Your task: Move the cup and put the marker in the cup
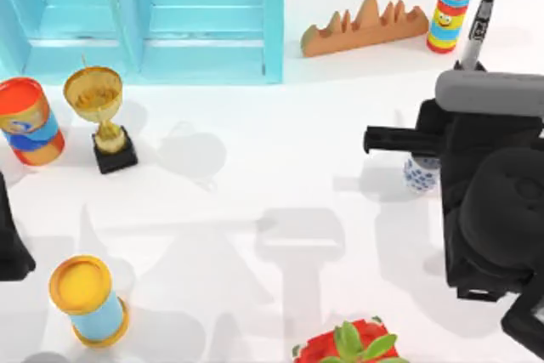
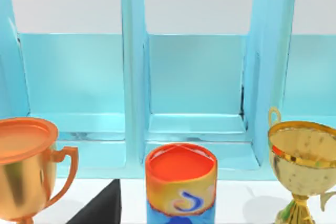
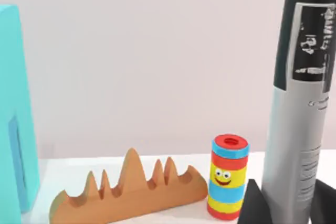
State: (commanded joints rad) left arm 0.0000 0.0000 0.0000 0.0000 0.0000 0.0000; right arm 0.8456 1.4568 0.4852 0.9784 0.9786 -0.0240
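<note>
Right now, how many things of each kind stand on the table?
Cans: 3
Trophies: 2
Cup: 1
Marker: 1
Blue rack: 1
Orange holder: 1
Plant: 1
Total: 10

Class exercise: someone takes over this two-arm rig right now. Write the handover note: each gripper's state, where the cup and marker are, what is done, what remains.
Right gripper: at the table's right side, shut on the marker, which it holds upright, tip up.
Left gripper: parked at the table's left edge, facing the blue shelf; finger state cannot be told.
Cup: on the table just left of the right arm, partly hidden by it.
Done: marker picked up.
Left: lower the marker into the cup. Whether the cup has been moved cannot be told.
</note>
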